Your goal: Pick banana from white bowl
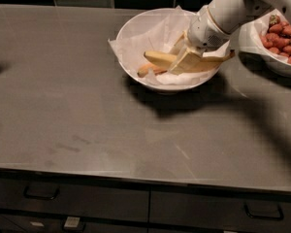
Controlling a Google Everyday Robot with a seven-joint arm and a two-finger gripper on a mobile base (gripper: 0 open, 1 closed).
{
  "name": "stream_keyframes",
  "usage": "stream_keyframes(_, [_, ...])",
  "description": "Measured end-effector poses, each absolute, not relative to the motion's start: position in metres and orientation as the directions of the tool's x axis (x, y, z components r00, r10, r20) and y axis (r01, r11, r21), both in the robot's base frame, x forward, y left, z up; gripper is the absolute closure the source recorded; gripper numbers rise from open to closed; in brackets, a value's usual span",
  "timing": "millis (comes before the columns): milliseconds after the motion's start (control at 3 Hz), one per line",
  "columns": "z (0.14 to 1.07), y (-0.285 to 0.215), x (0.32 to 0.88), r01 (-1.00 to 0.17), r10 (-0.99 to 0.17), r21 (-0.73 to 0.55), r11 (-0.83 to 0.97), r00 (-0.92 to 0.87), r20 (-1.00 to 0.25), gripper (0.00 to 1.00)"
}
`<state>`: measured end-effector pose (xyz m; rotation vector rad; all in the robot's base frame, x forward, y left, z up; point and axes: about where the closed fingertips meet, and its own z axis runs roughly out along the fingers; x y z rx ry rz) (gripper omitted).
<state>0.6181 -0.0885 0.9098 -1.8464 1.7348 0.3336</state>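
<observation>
The white bowl [136, 30] lined with crinkled white paper stands at the back middle of the dark counter. My gripper [185, 57] reaches in from the upper right and is shut on the banana [161, 58], a long curved pale-yellow fruit whose dark stem tip [230, 55] pokes past the bowl's right rim. The banana is lifted a little above the bowl's bottom. A shorter orange carrot [148, 71] lies under it in the bowl.
A second white bowl [254, 47] with red pieces stands at the right edge, close behind my arm. The dark counter [87, 120] stretches to the left and front. Drawers with handles run below the front edge.
</observation>
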Motion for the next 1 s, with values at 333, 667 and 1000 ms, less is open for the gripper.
stream_keyframes(333, [0.939,-0.090,0.589,-0.977,-0.740,-0.208,-0.042,0.170,-0.651,1.00])
stream_keyframes(667, [0.965,-0.101,0.553,-0.983,-0.672,-0.180,-0.022,0.148,-0.726,1.00])
stream_keyframes(1000, [0.978,-0.116,0.517,-0.988,-0.644,-0.152,0.040,0.091,-0.760,1.00])
